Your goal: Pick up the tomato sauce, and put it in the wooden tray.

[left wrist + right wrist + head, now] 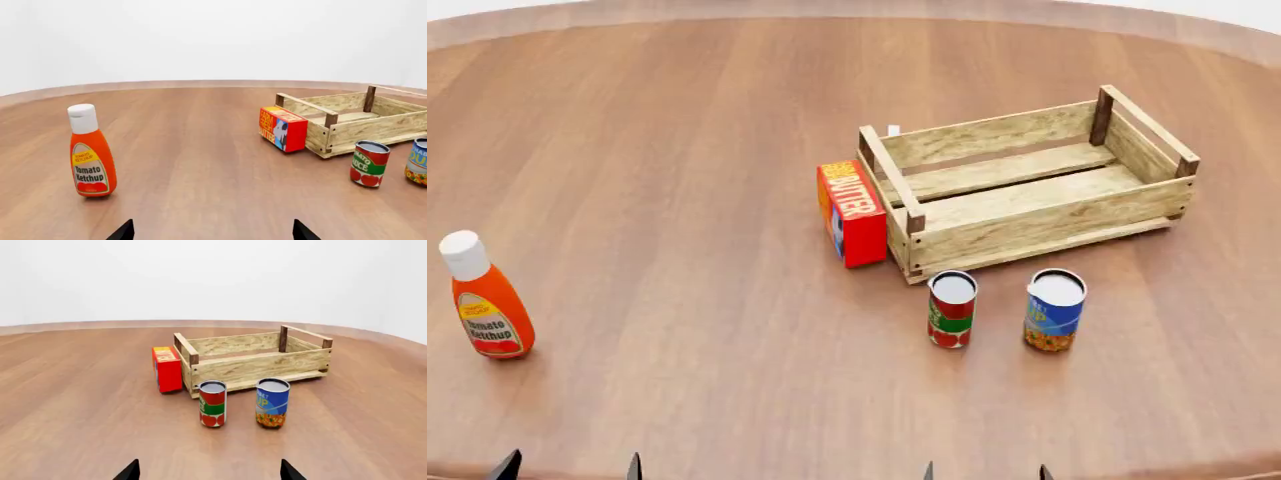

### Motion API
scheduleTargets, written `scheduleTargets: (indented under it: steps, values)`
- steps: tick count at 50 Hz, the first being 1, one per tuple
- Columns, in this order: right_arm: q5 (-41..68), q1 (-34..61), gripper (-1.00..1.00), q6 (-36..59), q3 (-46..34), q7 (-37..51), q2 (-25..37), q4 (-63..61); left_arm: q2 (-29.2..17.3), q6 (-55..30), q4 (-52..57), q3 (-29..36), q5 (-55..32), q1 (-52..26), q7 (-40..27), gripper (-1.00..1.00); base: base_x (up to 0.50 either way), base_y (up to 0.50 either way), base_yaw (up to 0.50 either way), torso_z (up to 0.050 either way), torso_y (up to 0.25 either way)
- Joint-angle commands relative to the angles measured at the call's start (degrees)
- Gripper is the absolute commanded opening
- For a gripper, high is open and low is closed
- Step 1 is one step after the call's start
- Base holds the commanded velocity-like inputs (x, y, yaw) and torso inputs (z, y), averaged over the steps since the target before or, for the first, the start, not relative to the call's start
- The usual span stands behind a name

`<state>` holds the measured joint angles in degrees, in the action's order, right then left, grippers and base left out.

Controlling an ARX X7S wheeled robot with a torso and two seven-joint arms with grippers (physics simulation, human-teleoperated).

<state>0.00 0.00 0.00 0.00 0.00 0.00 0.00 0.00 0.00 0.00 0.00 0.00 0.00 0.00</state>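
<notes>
brown wood tabletop (667,150) fills your head view, its curved far edge meeting a plain white backdrop. you have the tomato sauce (952,310) standing upright right of centre, just near of the wooden tray's (1034,215) near slats, apart from them. a blue-and-yellow can (1054,310) stands just to its right, not touching. a red butter box (851,214) rests against the tray's left end. far off to the left, the ketchup bottle (486,298) stands alone. your left gripper (569,468) and right gripper (985,472) show only dark fingertips at the near edge, each pair spread apart and holding nothing, both well short of the can.
</notes>
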Motion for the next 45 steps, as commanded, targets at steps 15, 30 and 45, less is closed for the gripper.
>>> scheduleTargets:
  steps: [15, 30, 45]
  values:
    - [1.89, -1.4, 1.0, -0.22, -3.92, 4.37, 3.3, -2.07, -2.96, 0.12, 0.14, 3.37, -3.05, 0.19, -3.17, 1.0, 0.0, 0.0, 0.0, 0.0, 0.0]
    - [3.0, -1.39, 1.0, 0.36, -5.44, 5.69, 4.52, -2.73, -4.22, 0.27, 0.13, 4.78, -4.1, -0.07, -4.85, 1.0, 0.0, 0.0, 0.0, 0.0, 0.0]
    - [4.38, -1.0, 1.0, 0.42, -6.77, 6.12, 5.6, -2.49, -5.14, -0.19, 0.81, 5.93, -5.01, 0.0, -6.06, 1.0, 0.1, 0.0, 0.0, 0.0, 0.0]
